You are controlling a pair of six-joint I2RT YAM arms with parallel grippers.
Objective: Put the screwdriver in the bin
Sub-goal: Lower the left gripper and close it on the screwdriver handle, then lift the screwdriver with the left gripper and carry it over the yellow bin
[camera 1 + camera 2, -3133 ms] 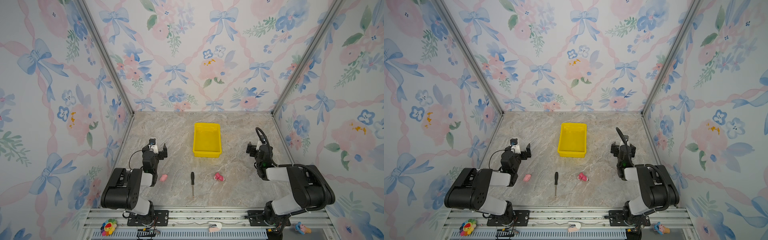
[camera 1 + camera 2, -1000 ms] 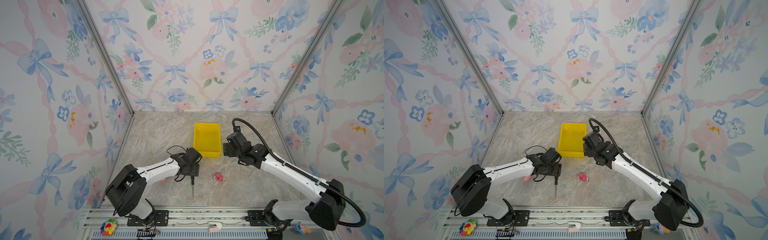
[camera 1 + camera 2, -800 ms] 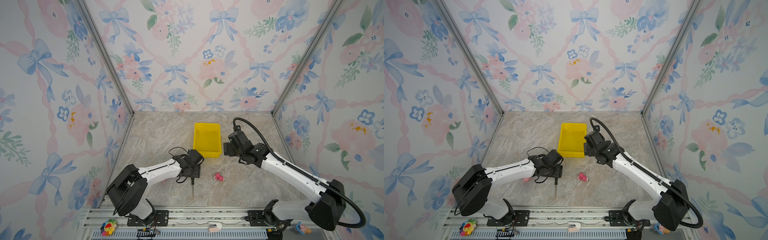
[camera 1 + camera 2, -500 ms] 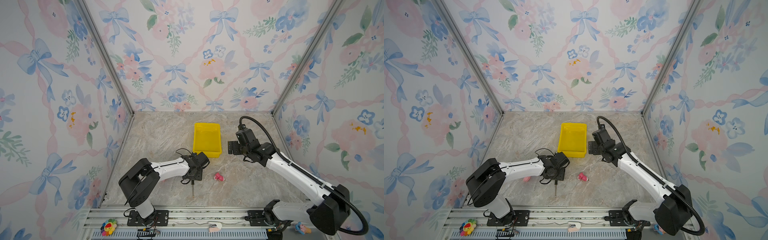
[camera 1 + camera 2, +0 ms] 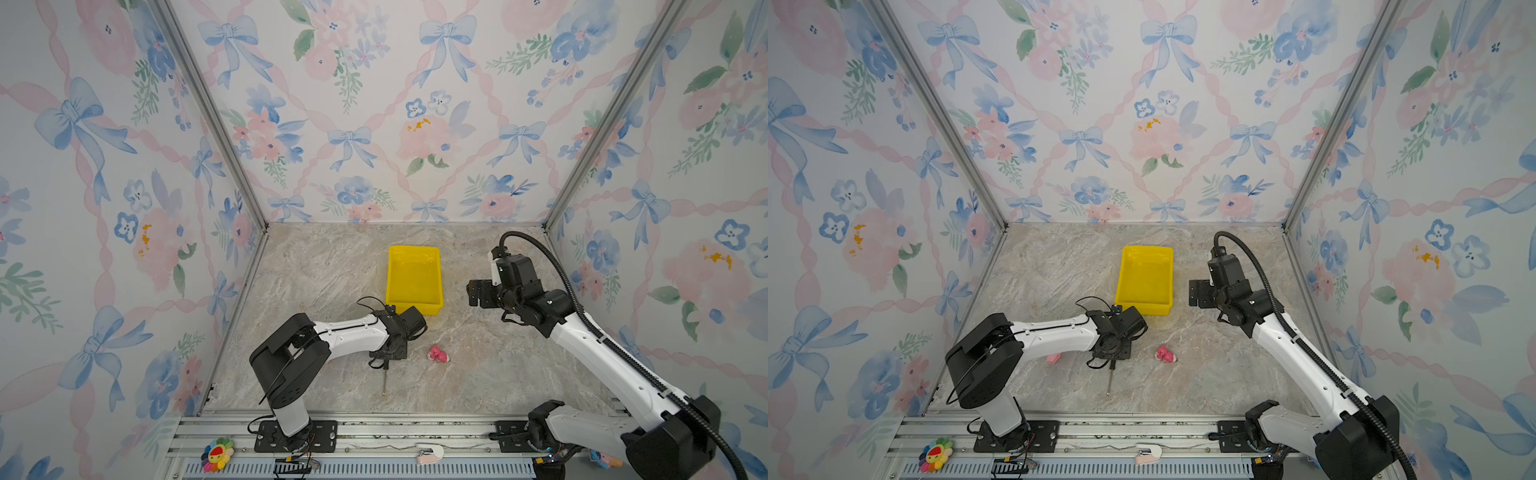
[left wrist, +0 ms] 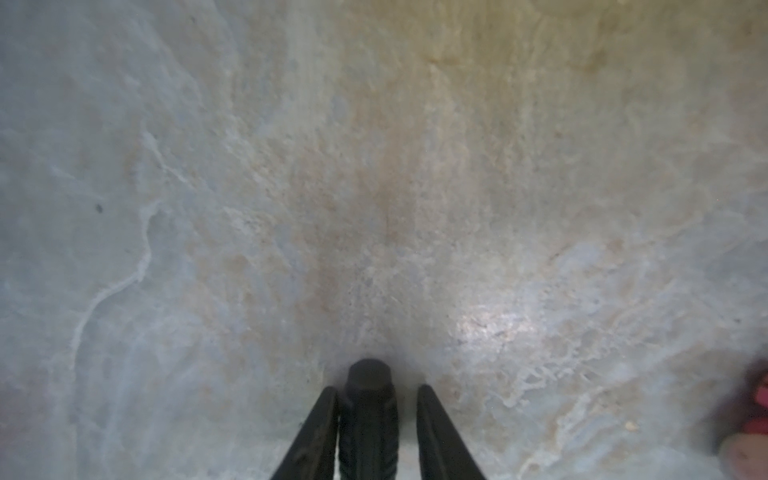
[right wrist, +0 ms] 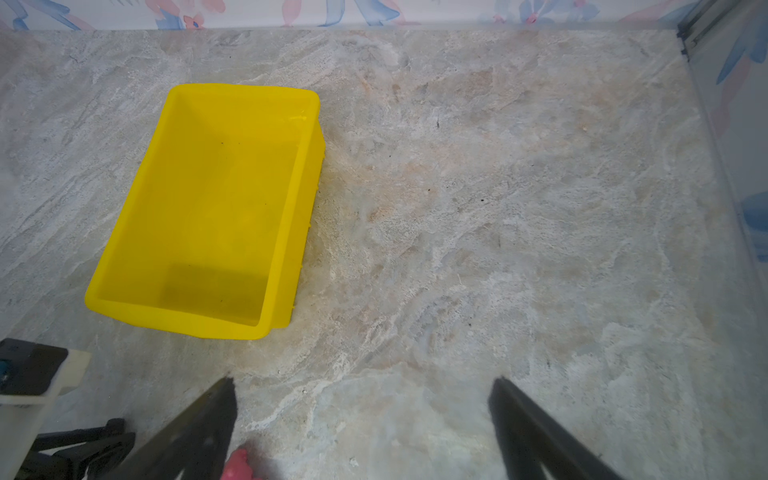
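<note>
The screwdriver [image 5: 385, 380] lies flat on the table [image 5: 332, 266], near the front wall of the bin [image 5: 419, 309] but outside it, with its thin shaft pointing toward the near edge. The left gripper [image 6: 376, 388] is set down over the black handle. Its 2 fingers [image 6: 320, 419] stand narrowly apart, 1 against the handle and the other with a sliver of gap, so I judge nothing is firmly held. That uneven contact is the main risk: the round, ribbed handle could roll or be nudged sideways and slip out. The hold also sits near the butt end, so on a lift the long shaft may droop, swing, or catch the bin's rim. The right gripper [image 7: 365, 380] hangs wide open and empty beside the bin, and the arms could crowd each other there. The pink toy [image 5: 438, 354] lies close enough to be knocked. In both top views the left gripper covers the handle. The left wrist view is blurred and cut off below, hiding the shaft and how much handle the fingers span. Whether they touch the table I cannot tell.
</note>
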